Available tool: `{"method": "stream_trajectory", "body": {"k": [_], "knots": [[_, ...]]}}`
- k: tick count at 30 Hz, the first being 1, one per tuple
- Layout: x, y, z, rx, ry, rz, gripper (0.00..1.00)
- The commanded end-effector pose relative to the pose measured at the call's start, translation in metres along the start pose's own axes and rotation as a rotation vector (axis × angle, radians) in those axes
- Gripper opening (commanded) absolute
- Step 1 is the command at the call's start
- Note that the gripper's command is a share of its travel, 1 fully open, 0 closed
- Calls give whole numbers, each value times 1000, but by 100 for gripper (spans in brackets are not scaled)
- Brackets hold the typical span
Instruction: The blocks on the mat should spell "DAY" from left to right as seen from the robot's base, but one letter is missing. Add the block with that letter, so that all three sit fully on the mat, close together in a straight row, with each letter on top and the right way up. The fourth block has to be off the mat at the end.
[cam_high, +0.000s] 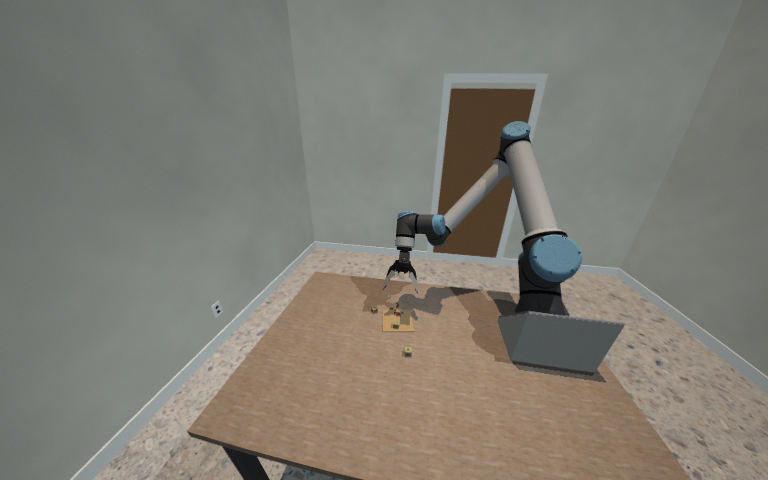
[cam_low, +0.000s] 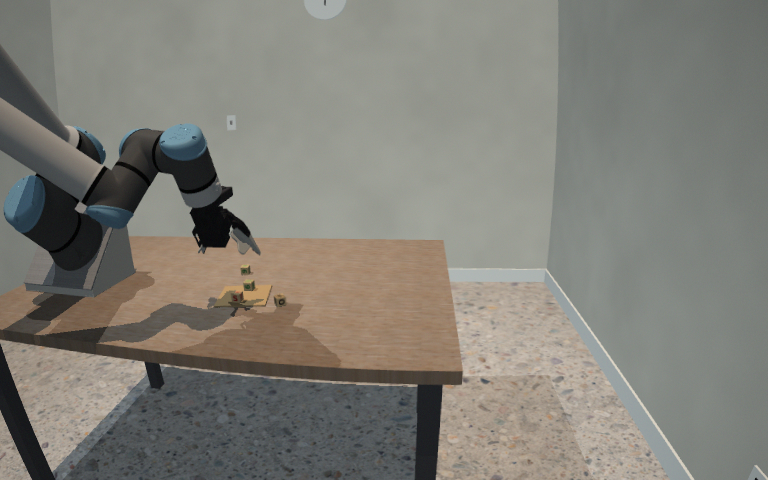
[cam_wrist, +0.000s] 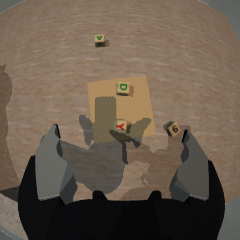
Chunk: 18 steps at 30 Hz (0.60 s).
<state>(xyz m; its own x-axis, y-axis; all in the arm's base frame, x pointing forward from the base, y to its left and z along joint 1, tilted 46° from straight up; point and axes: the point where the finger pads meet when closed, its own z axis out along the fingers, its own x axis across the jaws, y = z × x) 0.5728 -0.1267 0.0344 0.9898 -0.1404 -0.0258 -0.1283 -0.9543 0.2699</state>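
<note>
A tan mat (cam_wrist: 140, 102) (cam_high: 387, 320) (cam_low: 262, 294) lies on the wooden table. Two blocks sit on it: one with a green D (cam_wrist: 123, 88) (cam_high: 395, 325) (cam_low: 248, 284) and one with a red Y (cam_wrist: 121, 126) (cam_high: 397, 310) (cam_low: 237, 296). A block with a green letter (cam_wrist: 99, 39) (cam_high: 407, 352) (cam_low: 245, 269) lies off the mat, beyond the D. A block with a dark mark like a 6 (cam_wrist: 173, 129) (cam_high: 373, 309) (cam_low: 279, 300) lies off the mat, beside the Y. My gripper (cam_wrist: 122, 128) (cam_high: 400, 283) (cam_low: 227, 249) is open and empty. It hangs well above the table, over the Y side of the mat.
The robot's grey base (cam_high: 557, 339) (cam_low: 84, 266) stands on the table (cam_high: 339, 396) (cam_low: 368, 316) to one side of the mat. The arm's shadow falls over the mat and the wood around it.
</note>
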Motion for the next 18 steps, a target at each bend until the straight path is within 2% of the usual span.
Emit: {"method": "stream_trajectory", "body": {"k": [1, 11, 13, 18], "knots": [[0, 0, 0, 0, 1, 0, 100], [7, 0, -1, 0, 1, 0, 100], [26, 2, -1, 0, 1, 0, 100], [96, 4, 1, 0, 1, 0, 100]]}}
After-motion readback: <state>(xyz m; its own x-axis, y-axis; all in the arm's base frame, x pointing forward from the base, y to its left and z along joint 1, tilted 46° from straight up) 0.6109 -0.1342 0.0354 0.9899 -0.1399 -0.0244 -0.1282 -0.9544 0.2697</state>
